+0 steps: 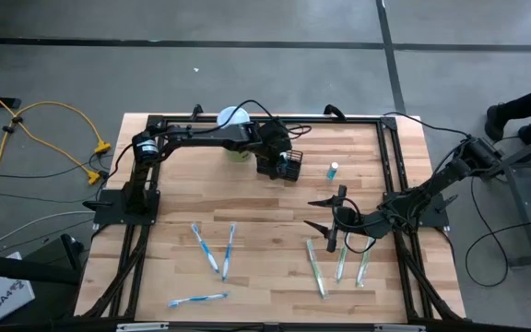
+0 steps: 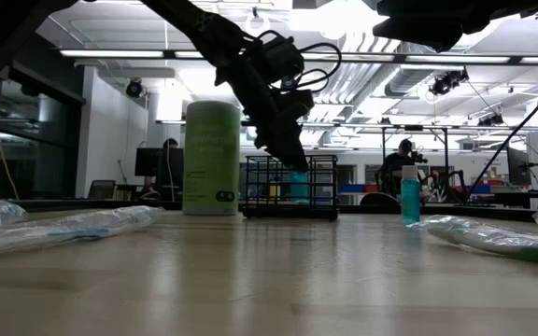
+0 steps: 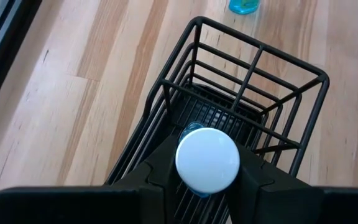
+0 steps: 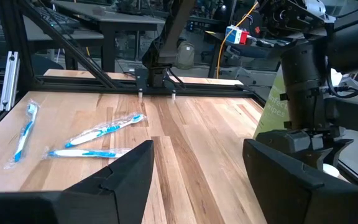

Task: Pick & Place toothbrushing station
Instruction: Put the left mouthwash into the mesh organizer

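The black wire basket [image 1: 291,167] stands on its base on the table at the far middle; it also shows in the low view [image 2: 320,187] and the left wrist view [image 3: 260,81]. My left gripper [image 1: 282,159] is over it, shut on a small blue bottle with a white cap [image 3: 207,160]. A second small blue bottle [image 1: 334,171] stands upright right of the basket. My right gripper [image 1: 320,214] hangs open and empty right of the table's middle, near the wrapped toothbrushes [image 1: 339,263]. My left gripper pinches the small bottle between its two fingers [image 3: 263,177], just under the white cap [image 3: 207,160], which hides the exact place. The fingers come from above, slanting down. The bottle stands upright, its blue body [image 2: 299,184] down inside the basket; whether it rests on the floor I cannot tell.
A pale green canister with a white lid [image 2: 211,159] stands just left of the basket, under my left arm. Wrapped toothbrushes lie at the near left [image 1: 215,247] and near right. A black frame [image 1: 395,157] borders the table.
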`<state>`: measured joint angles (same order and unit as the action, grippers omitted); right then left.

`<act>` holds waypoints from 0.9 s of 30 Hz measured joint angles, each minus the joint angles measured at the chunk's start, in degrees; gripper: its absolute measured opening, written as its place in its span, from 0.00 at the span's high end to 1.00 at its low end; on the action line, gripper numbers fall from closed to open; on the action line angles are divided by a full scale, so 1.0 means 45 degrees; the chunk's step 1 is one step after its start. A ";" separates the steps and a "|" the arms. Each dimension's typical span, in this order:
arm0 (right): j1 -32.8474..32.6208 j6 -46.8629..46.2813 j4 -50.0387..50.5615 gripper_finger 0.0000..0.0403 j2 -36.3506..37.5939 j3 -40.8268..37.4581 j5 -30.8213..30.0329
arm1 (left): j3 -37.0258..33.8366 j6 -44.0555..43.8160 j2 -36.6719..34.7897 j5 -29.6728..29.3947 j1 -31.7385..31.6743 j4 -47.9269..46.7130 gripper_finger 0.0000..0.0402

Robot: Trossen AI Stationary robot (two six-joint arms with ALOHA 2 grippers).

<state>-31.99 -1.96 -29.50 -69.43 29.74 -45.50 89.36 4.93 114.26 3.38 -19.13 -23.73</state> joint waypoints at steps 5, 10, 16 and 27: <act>0.0001 0.0000 -0.0001 0.41 0.0000 0.0000 0.0000 | 0.0010 -0.0114 0.0000 0.0582 -0.0175 -0.0009 0.79; -0.0003 0.0000 -0.0005 0.41 0.0000 0.0000 0.0000 | 0.0019 -0.0172 0.0000 0.0708 -0.0313 -0.0081 0.79; -0.0001 0.0007 -0.0005 0.41 0.0000 0.0000 0.0000 | 0.0038 -0.0189 0.0000 0.0703 -0.0302 -0.0308 0.79; -0.0003 0.0010 -0.0004 0.41 0.0000 0.0000 0.0000 | 0.0049 -0.0097 -0.0019 0.0660 -0.0216 -0.0431 0.72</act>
<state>-32.01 -1.91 -29.52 -69.43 29.74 -45.50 89.58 4.49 114.17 6.35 -20.10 -25.67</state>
